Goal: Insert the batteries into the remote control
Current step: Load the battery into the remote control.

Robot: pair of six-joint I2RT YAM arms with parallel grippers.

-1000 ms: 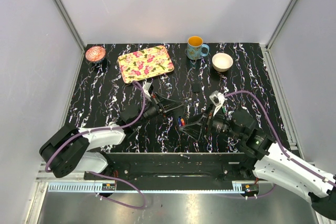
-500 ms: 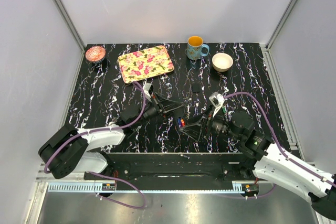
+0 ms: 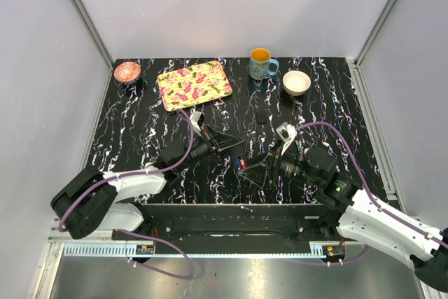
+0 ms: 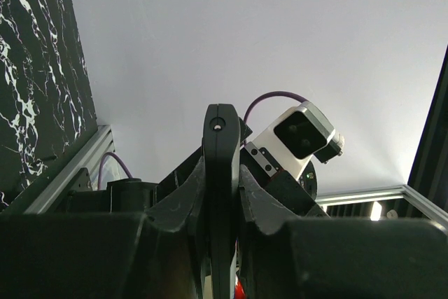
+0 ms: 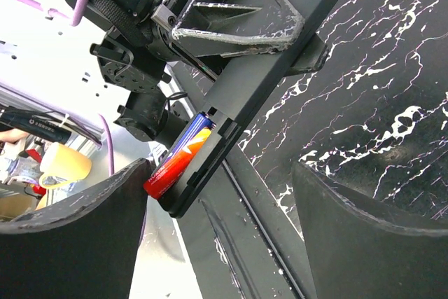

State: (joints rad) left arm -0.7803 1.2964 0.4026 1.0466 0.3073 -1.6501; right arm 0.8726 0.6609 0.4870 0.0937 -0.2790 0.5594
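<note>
My left gripper [image 3: 225, 143] is shut on the remote control [image 5: 280, 61], a flat black bar held above the table near its front middle. In the left wrist view the remote [image 4: 221, 131] stands edge-on between the left gripper's [image 4: 222, 173] two fingers. A battery [image 5: 178, 159], red and orange with a blue end, lies in the open compartment at the remote's free end; it also shows red in the top view [image 3: 241, 164]. My right gripper [image 3: 253, 169] is wide open around that end in the right wrist view [image 5: 220, 173], its left finger [image 5: 105, 222] close to the battery's red end.
At the back stand a floral tray [image 3: 194, 84], an orange-and-blue mug [image 3: 260, 64], a white bowl [image 3: 296, 82] and a pink bowl [image 3: 127, 71]. A small black piece [image 3: 260, 115] lies on the marbled table [image 3: 140, 131] behind the grippers.
My right gripper has hardly moved. The left gripper has held the remote nearly still.
</note>
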